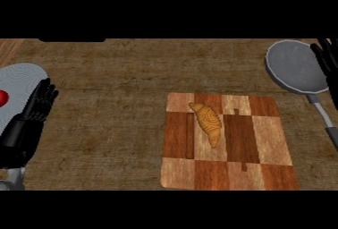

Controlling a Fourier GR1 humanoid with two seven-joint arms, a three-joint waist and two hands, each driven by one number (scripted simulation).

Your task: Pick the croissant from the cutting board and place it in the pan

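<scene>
Lying at centre-right of frame, croissant (206, 123) is resting diagonally on checkered wooden cutting board (228, 174), thin tip pointing toward bottom. Likely handling as light, flaky, easily crushed; best taken across thick middle, not at tip. Round grey pan (293, 67), matte metal, is sitting at upper right, slim handle trailing down right edge. Right hand (328, 56) is showing at right edge by pan, fingers straight, holding nothing. Left hand (36, 109) is resting at left, fingers straight, upright, empty, against grey plate (23, 76).

Bare counter (119, 134) between cutting board (257, 134) and pan (293, 67); handle (323, 114) beside board.
</scene>
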